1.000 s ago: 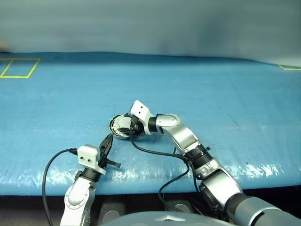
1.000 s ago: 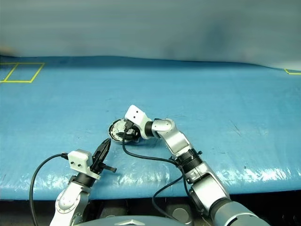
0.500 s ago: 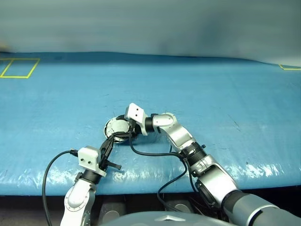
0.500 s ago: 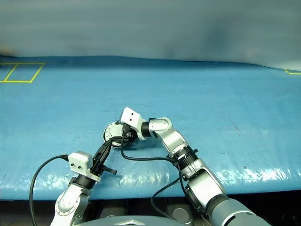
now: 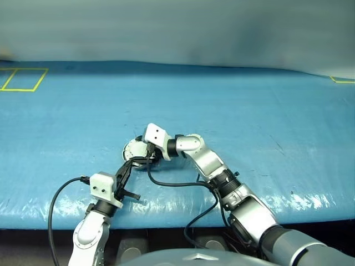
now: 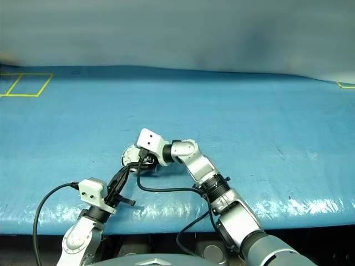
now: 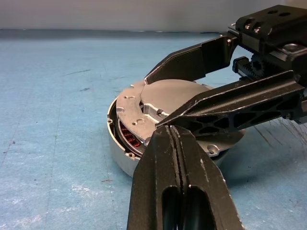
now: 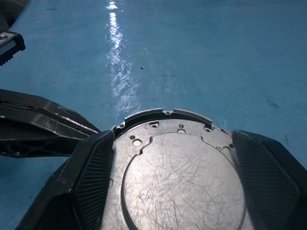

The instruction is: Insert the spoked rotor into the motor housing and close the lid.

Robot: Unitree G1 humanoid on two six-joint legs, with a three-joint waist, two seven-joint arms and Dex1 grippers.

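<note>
The motor housing (image 7: 117, 155), a round grey puck, lies on the blue mat near the front edge. The lid (image 8: 182, 182) rests almost flat on top of it. A narrow gap on one side shows copper-red windings (image 7: 129, 137). My right gripper (image 8: 172, 136) is open, one finger on each side of the lid, and reaches in from the right in the eye views (image 5: 141, 156). My left gripper (image 7: 173, 132) is shut and empty, its tip just in front of the housing, close under the right gripper's nearer finger (image 7: 240, 103). The spoked rotor is hidden.
The blue mat (image 5: 249, 111) stretches wide behind and to both sides of the housing. A yellow taped square (image 5: 22, 79) marks the far left corner and a yellow mark (image 5: 341, 79) the far right. Black cables (image 5: 177, 183) hang from both wrists near the front edge.
The lid still rests on the housing. My right gripper swung left, and its fingers now stand wider. The left gripper stayed where it was.
</note>
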